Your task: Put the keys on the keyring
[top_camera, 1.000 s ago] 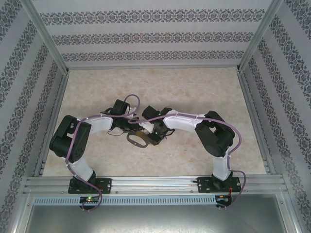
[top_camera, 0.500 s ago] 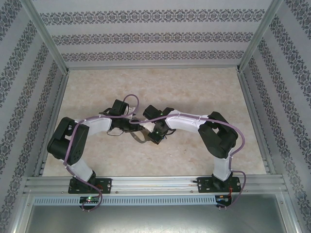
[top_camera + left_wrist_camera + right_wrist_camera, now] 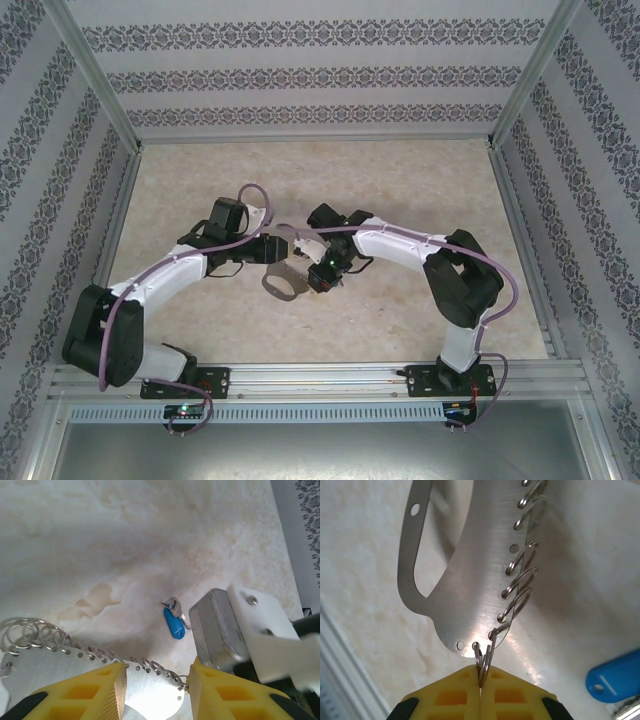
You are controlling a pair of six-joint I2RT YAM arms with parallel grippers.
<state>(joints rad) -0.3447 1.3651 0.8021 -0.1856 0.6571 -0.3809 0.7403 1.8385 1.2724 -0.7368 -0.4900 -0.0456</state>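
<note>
With the right gripper [image 3: 480, 695] pinching one small ring [image 3: 481, 662] of the keyring [image 3: 465, 580] steady, close the spread left gripper [image 3: 157, 685], straddling its edge, on the metal plate.

Left gripper [image 3: 156, 675]: jaws parted. Right gripper [image 3: 480, 680]: jaws closed, pinching keyring [image 3: 470, 580]. Both arms extended toward mid-worktop.
</note>
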